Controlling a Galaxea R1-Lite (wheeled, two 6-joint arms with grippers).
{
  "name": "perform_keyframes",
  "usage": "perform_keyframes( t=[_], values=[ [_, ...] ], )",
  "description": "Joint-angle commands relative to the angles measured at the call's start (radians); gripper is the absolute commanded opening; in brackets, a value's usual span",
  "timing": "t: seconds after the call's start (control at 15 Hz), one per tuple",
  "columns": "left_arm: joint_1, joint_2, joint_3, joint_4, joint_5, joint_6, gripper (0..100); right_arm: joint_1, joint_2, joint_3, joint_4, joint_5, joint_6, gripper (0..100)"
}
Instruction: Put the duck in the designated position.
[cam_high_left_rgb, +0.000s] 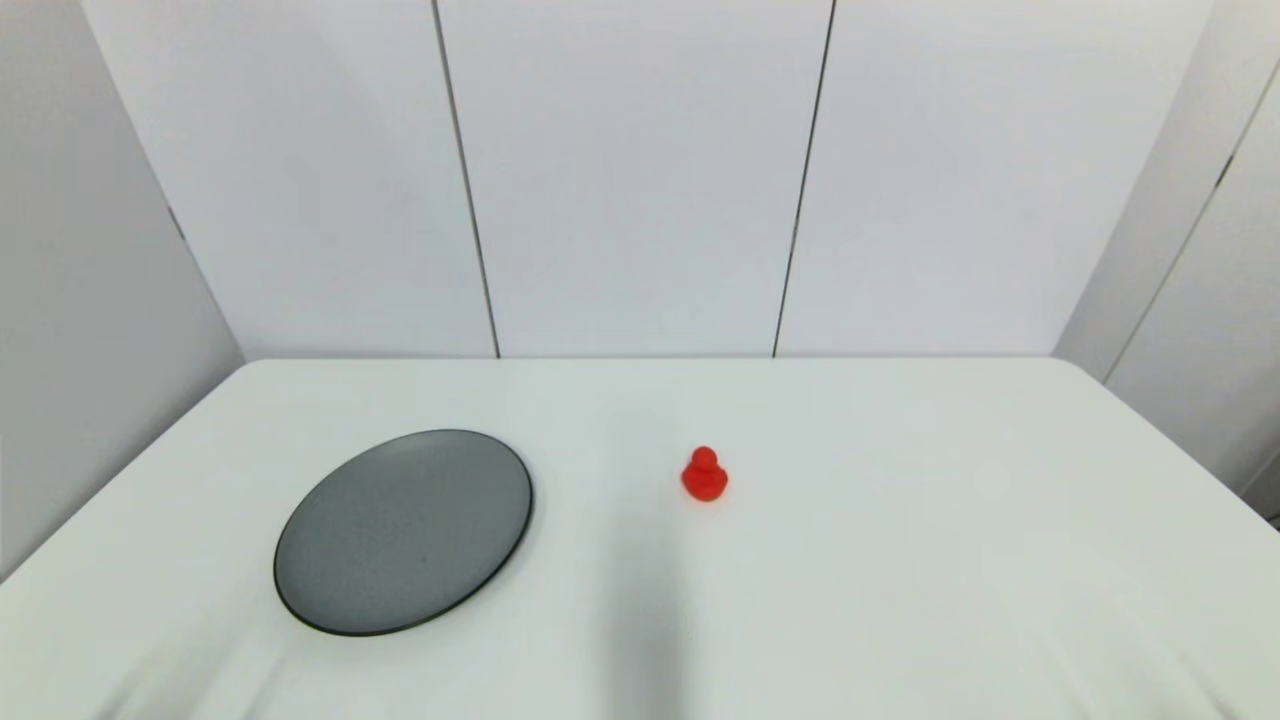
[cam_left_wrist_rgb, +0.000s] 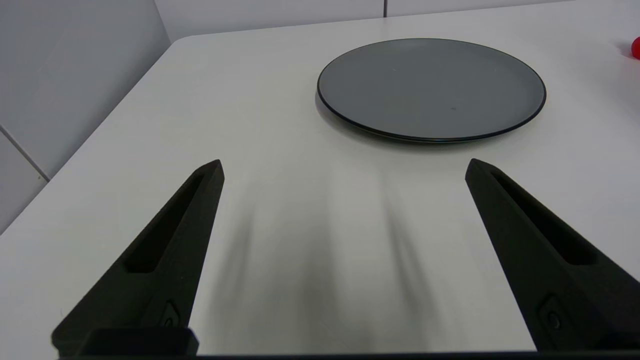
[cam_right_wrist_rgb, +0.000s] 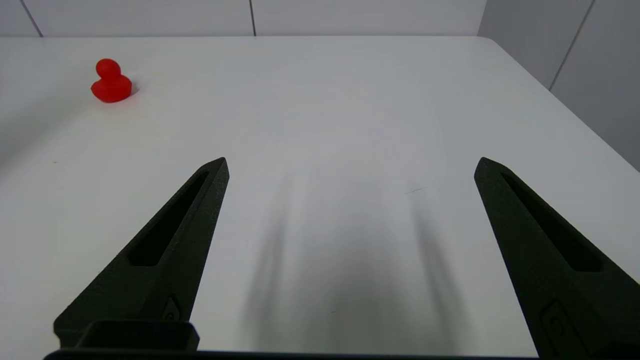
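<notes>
Standing upright, duck (cam_high_left_rgb: 704, 475) right of plate (cam_high_left_rgb: 403, 532) (apart), pincers spread.

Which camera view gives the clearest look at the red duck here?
The right wrist view: the duck shows whole, head and body distinct, standing on the bare table. The head view also shows it whole but smaller, right of the grey plate. The left wrist view catches only a red sliver at its edge.

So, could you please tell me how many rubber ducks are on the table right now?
1. The duck stands upright on the bare white table, near its middle, to the right of the grey plate and apart from it. Nothing in view could hide another.
</notes>
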Motion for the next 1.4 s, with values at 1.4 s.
perform_keyframes(
  t=[1.4],
  values=[
    [0.0, 0.0, 0.0, 0.002, 0.001, -0.005, 100, 0.0, 0.001, 0.001, -0.001, 0.001, 0.0, 100]
  ],
)
